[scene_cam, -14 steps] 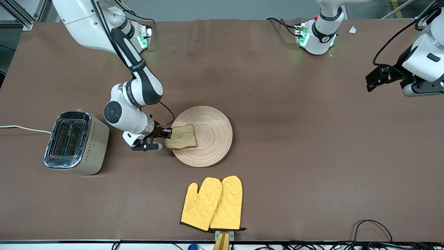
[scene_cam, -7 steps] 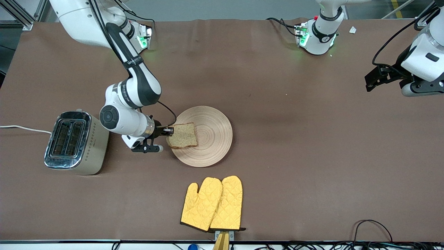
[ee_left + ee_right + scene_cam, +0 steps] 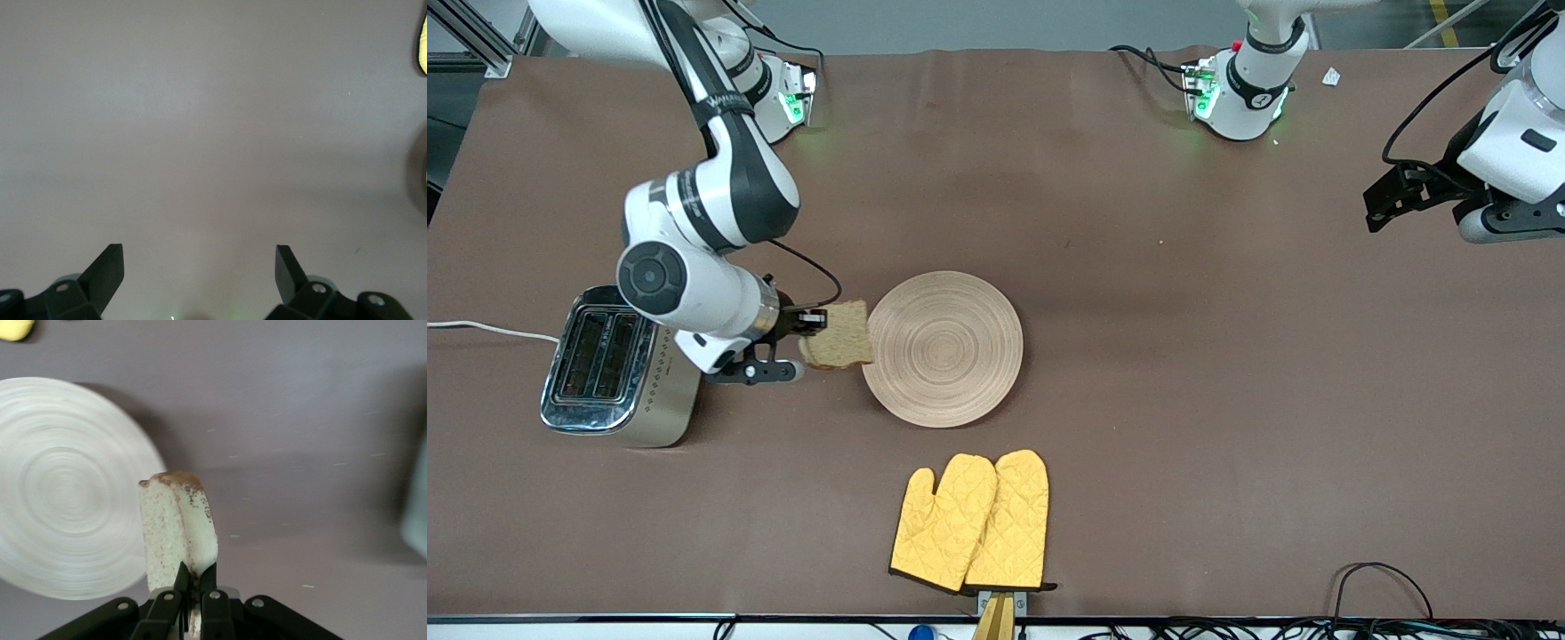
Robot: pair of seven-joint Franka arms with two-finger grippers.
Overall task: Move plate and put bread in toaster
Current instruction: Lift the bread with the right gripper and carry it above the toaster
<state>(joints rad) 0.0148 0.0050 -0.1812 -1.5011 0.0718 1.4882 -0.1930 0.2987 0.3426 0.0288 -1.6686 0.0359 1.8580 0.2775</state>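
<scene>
The right arm covered part of the toaster (image 3: 609,364). In the right wrist view the plate (image 3: 60,487) was blurred and cut by the edge. The oven mitts (image 3: 423,47) showed in the left wrist view only as a yellow sliver at the edge.

The right gripper (image 3: 811,322) carried the bread (image 3: 838,335) off the plate (image 3: 943,348) toward the toaster (image 3: 618,364). The slice (clamped at one edge) now hung over the worktop (image 3: 1183,373) just beside the plate rim. The right arm's wrist moved over the toaster's side.
</scene>
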